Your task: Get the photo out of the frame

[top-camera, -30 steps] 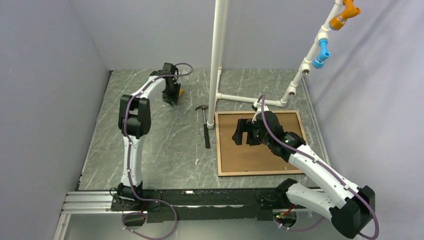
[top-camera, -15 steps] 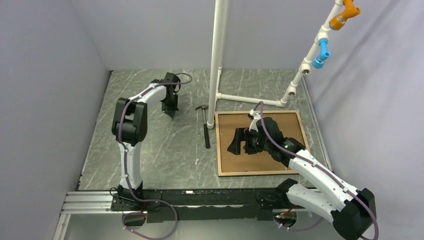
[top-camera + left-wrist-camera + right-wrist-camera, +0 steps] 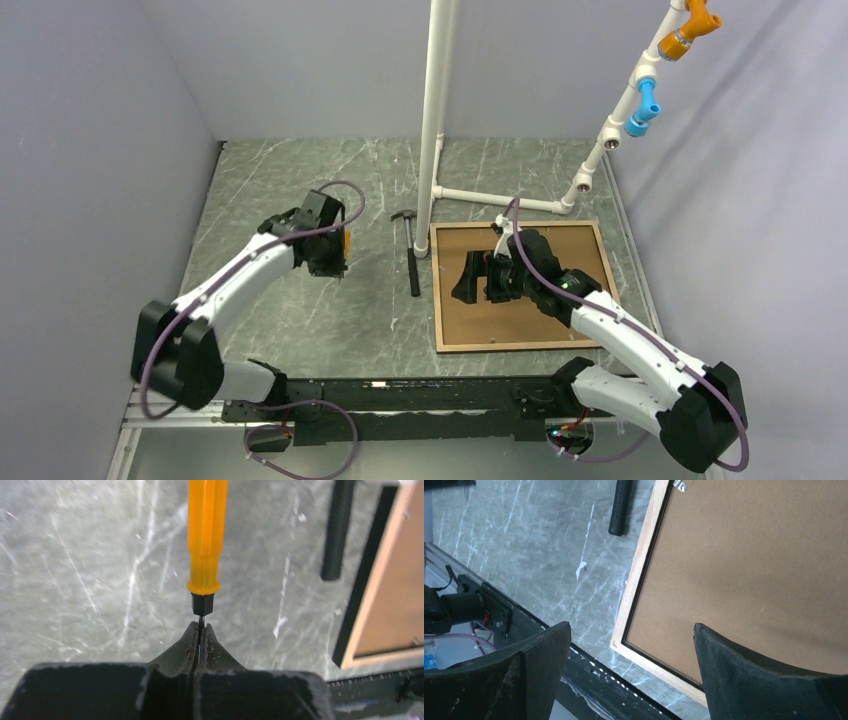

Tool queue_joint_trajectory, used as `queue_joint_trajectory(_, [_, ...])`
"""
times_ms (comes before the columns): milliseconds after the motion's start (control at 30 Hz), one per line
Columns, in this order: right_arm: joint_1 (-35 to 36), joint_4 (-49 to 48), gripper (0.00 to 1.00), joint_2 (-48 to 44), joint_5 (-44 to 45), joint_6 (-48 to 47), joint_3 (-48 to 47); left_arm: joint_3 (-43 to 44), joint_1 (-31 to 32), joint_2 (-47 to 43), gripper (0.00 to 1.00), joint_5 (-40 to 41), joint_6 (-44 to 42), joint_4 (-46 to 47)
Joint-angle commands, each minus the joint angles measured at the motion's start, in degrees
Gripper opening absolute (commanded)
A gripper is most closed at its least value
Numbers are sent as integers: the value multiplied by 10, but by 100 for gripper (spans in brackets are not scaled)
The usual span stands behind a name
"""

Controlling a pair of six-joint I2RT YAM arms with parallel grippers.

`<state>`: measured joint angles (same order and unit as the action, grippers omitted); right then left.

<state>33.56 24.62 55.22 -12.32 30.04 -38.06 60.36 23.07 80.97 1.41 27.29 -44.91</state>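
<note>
Centre-left of the top view: the left gripper [image 3: 200,631] is fully closed, pinching the thin metal shaft of an orange plastic-handled screwdriver [image 3: 206,535] over the grey marble table [image 3: 300,190]. At ctr lies a black-handled metal hammer [image 3: 411,262], just beside the rectangular black picture frame w/ pale wood back rim [image 3: 436,290]. This frame lies face down at centre-right. The photo [image 3: 490,325] sits inside, brown board side up. The right gripper [image 3: 631,627] hangs over the board's left part, jaws wide apart, holding nothing.

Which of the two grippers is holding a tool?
The left gripper: it is shut on the shaft of the orange-handled screwdriver. The right gripper hangs open and empty over the brown backing board.
</note>
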Motion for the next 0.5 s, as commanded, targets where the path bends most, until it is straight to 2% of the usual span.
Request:
queue_joint_trajectory(0, [-7,-33,94,29,-1,-5,-52,-70,47,-90,0,-64,21,23])
queue_joint_trajectory(100, [-18,-71,99,42,-47,-13,-41,-116,124,-157,0,-59,53,64])
queue_joint_trajectory(233, [-36,-124,100,54,-171,-19,-23,-186,230,-206,0,-58,118,197])
queue_joint_trajectory(367, [-37,-127,100,63,-223,-23,-26,-184,309,-175,0,-17,112,255])
queue_joint_trajectory(467, [-39,-129,100,58,-241,-46,-17,-176,344,-131,0,-27,99,297])
